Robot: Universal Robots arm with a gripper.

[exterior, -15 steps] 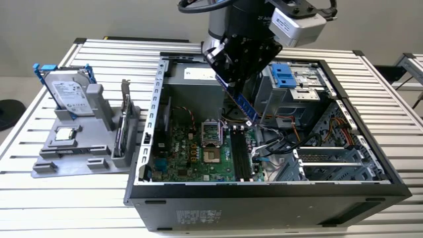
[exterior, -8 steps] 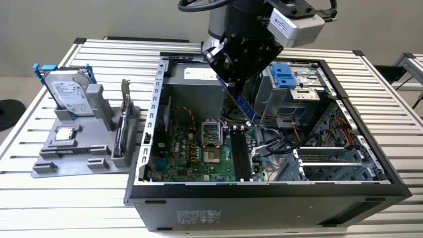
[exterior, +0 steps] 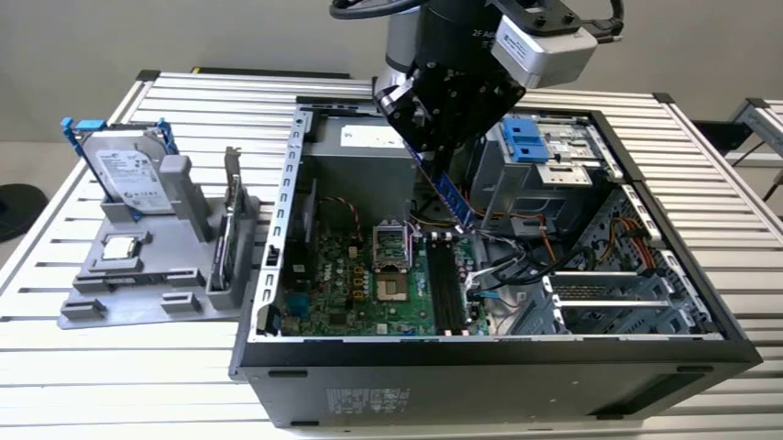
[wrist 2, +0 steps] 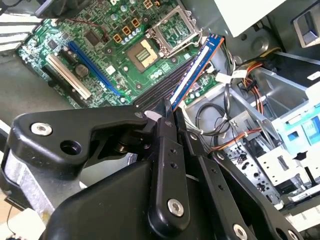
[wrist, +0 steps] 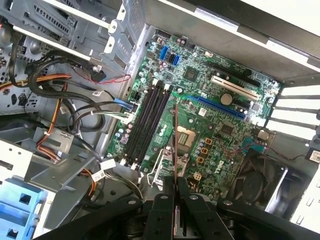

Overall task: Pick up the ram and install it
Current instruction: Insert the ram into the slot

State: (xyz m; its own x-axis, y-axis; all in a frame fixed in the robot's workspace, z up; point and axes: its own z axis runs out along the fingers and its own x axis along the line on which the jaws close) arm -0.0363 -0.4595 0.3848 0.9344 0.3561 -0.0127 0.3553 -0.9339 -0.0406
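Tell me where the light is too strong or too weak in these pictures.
Exterior view: even light, the open dark metal computer case dimmer inside. Second wrist view: the pale panel near the long thin flat ram is washed out white. First wrist view: a strip past the case's rim glares; the black gripper, shut on the ram, looks dark.

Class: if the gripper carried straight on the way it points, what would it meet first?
Probably the green motherboard near its black memory slots; the gripper holds the long thin ram stick ahead of it. Depth unclear.
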